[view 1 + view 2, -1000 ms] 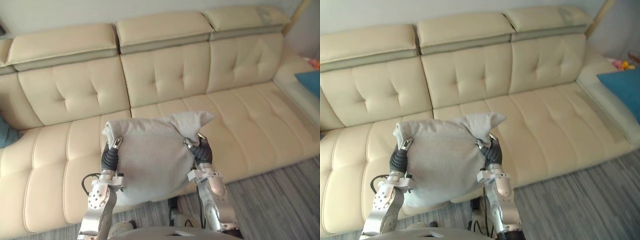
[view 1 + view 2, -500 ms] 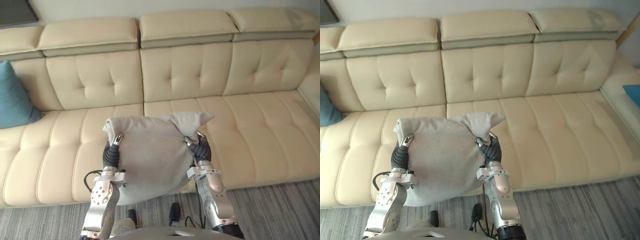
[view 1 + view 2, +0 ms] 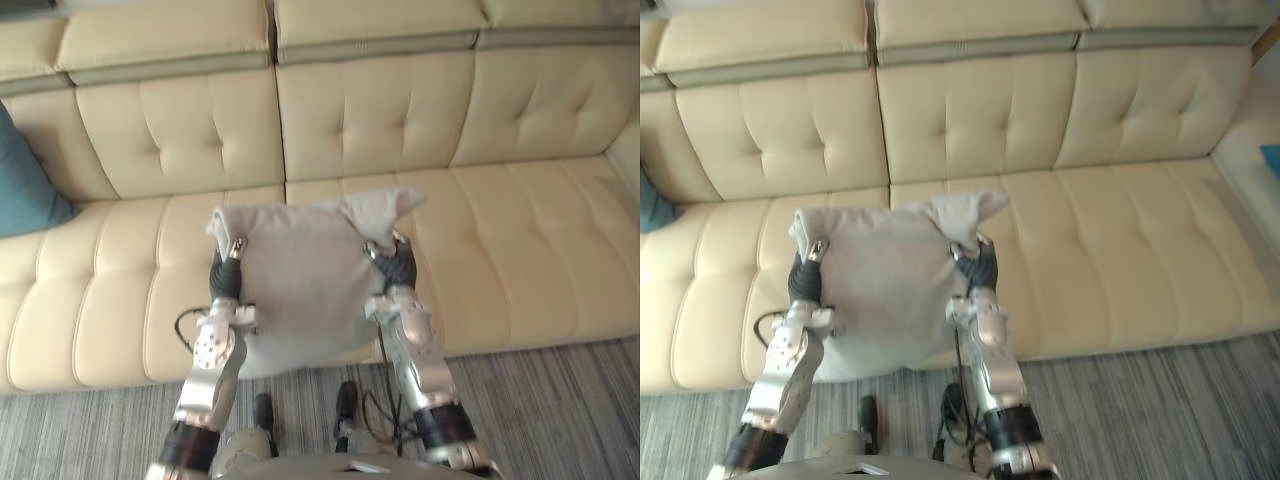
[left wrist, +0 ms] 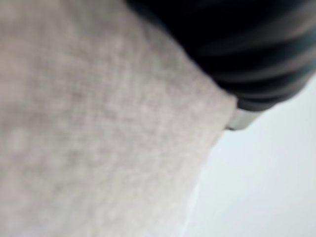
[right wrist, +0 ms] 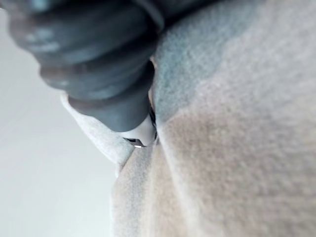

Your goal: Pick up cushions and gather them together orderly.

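A grey cushion hangs in the air in front of the cream sofa, over the edge of its middle seat. My left hand grips the cushion's left side and my right hand grips its right side, below a bunched top corner. Each hand has a thumb on the near face and its fingers behind the fabric. In the wrist views the grey cloth lies tight against each hand's dark cover. A teal cushion leans on the sofa's far left.
The sofa runs across the whole width, with tufted backs and long bare seats to the right of the held cushion. A bit of blue shows at its right end. Grey striped carpet lies in front.
The camera has swung left and tipped down, bringing the teal cushion into view. Both hands still hold the grey cushion, now with the arms reaching further toward the sofa.
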